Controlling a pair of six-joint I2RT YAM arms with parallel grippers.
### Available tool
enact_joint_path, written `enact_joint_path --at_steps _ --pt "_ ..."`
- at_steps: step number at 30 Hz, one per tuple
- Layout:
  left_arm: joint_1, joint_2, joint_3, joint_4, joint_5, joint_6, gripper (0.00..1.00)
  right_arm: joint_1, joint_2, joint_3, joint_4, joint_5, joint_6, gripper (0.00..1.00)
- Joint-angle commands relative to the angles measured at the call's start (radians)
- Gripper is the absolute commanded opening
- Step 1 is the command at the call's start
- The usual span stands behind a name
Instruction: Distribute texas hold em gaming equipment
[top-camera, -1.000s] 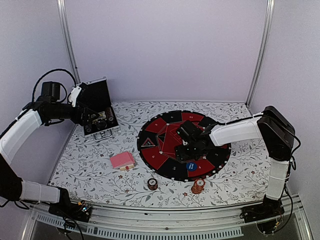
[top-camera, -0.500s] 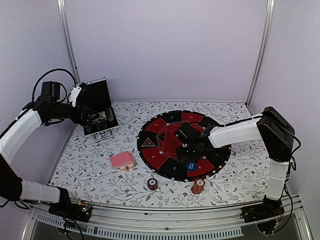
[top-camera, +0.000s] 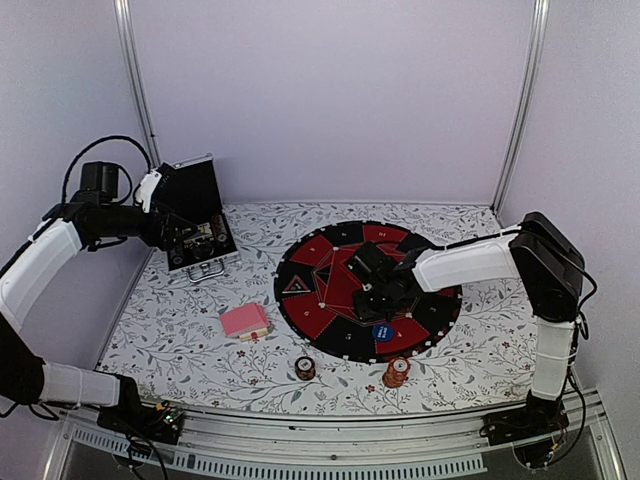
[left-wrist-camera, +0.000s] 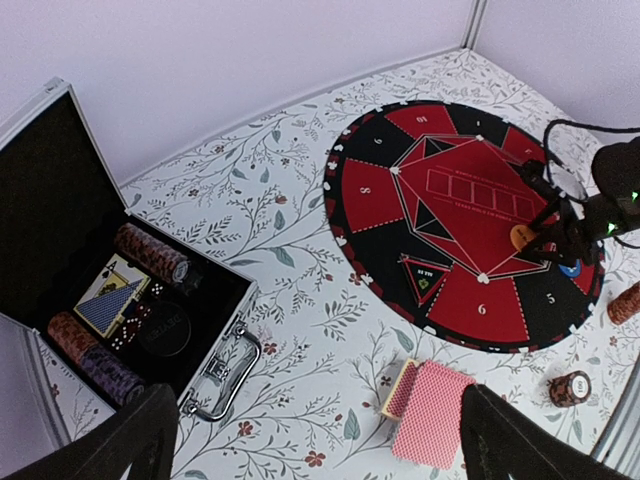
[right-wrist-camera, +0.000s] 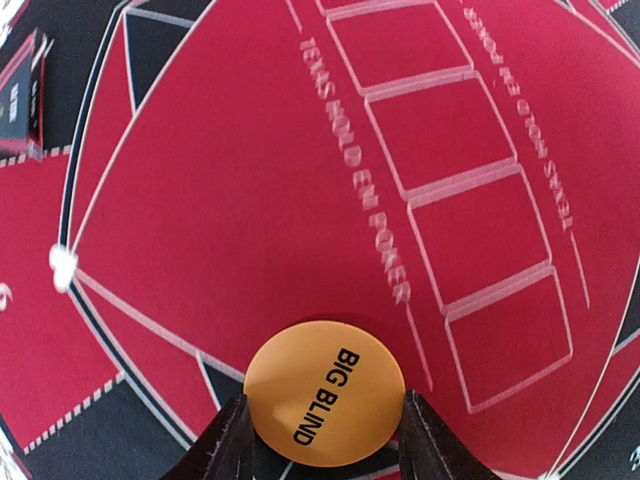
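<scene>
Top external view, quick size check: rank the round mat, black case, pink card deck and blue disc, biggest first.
1. round mat
2. black case, farther back yet clearly second
3. pink card deck
4. blue disc

Open black case (top-camera: 196, 200), round red-black mat (top-camera: 310, 318)

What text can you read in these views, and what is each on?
"BIG BLIND": orange disc.
"TEXAS HOLD EM POKER": red centre of the mat.
"6", "5": also on the mat, left wrist view.
"SMALL BLIND": blue disc.
Chips, case contents: too small to read.
</scene>
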Motion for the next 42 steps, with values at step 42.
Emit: enact_joint_path --at_steps 42 --pt "-0.009 0.031 0.033 -0.044 0.000 0.037 1.00 -0.307 0.298 0.638 -0.011 -0.037 -0.315 0.71"
